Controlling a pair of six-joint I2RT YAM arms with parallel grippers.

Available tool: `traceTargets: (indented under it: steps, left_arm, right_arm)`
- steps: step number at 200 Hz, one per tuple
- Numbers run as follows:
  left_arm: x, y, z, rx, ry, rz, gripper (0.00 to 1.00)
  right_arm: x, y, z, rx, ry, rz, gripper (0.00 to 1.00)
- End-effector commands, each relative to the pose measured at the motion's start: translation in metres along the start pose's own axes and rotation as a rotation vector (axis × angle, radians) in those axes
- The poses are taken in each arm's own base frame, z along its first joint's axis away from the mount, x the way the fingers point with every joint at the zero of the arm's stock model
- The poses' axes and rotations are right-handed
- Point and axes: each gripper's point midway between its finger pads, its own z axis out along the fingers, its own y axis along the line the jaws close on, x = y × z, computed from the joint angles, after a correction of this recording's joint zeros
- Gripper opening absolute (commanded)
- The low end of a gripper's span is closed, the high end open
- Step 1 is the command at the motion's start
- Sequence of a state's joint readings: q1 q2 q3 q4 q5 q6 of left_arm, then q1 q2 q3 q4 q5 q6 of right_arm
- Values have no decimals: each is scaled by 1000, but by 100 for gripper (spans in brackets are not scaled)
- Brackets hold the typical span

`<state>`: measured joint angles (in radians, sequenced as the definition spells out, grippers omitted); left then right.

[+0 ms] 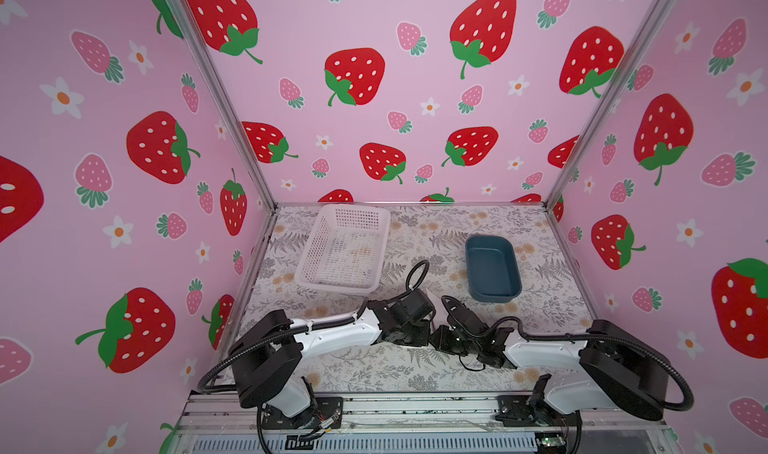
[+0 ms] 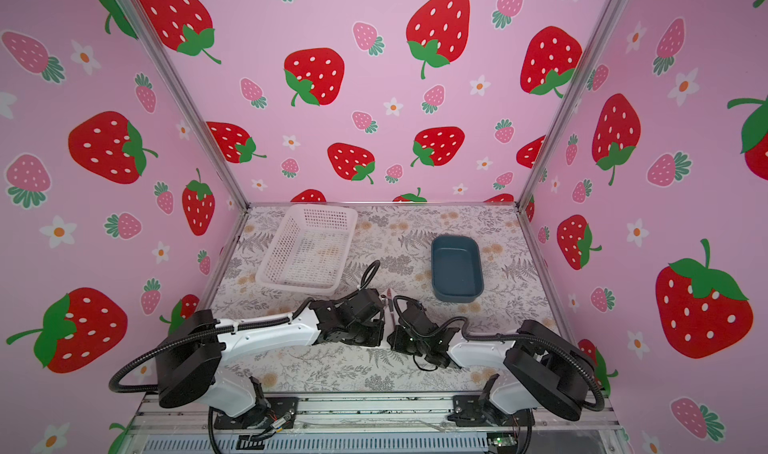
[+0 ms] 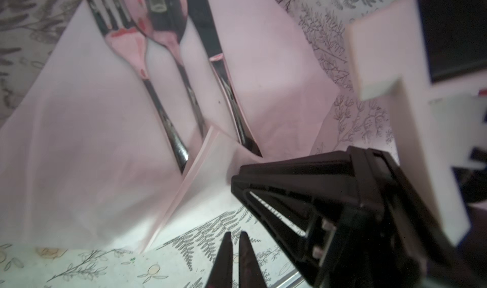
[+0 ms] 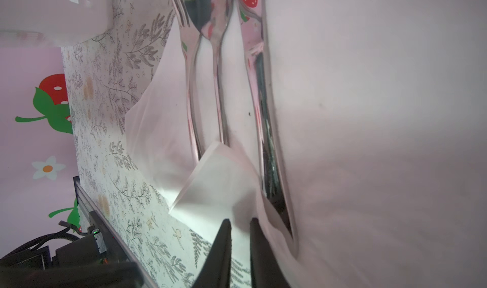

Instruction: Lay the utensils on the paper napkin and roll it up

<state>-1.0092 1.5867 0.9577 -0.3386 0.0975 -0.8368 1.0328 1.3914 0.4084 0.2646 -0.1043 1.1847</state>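
Step in hand: rolling, judging by all the cutlery lying on the sheet with one corner turned in.
The paper napkin (image 3: 79,141): spread on the surface (image 1: 436,232), lower middle of the frame in both top views, almost wholly hidden there under the two wrists. One corner folded in over the handle ends; the side beyond the knife raised like a wall.
The utensils: fork (image 3: 126,44), spoon (image 3: 160,23) and knife (image 3: 221,70) close together side by side on the sheet, handles toward the folded corner. End of the spoon's handle tucked under that flap.
Left tool (image 3: 234,236): jaws pressed almost together, nothing between them, over bare floral pattern just off the sheet's edge.
Right tool (image 4: 240,222): jaws narrow, a fold of white paper seemingly nipped between them, just beside the knife's handle; grip likely but not certain.
Doing it well: carry the raised side over the knife low and snug. Keep the paper taut without tugging, as so thin a sheet will probably tear. Pin the flap with the closed left tool so the handles cannot slide out. Roll across the cutlery, not along it.
Risk: smooth metal shifting on soft paper, leaving a loose roll.
Elsewhere: white basket (image 1: 357,217) at upper left of the surface, blue tub (image 1: 492,271) toward the right, both well apart from the work.
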Motion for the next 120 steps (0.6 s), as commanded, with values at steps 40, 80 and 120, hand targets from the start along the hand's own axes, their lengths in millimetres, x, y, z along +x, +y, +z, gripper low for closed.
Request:
traceTargets:
  steps: [40, 80, 120]
  left_arm:
    - [-3, -5, 26, -29, 53, -50, 1]
    - [-1, -6, 38, -32, 72, -54, 1]
    - [0, -23, 38, 37, 85, -13, 2]
  right_arm:
    - [-13, -8, -18, -2, -76, 60, 18]
    - [-21, -26, -36, 28, -127, 92, 19]
    - [-28, -54, -57, 88, -172, 129, 23]
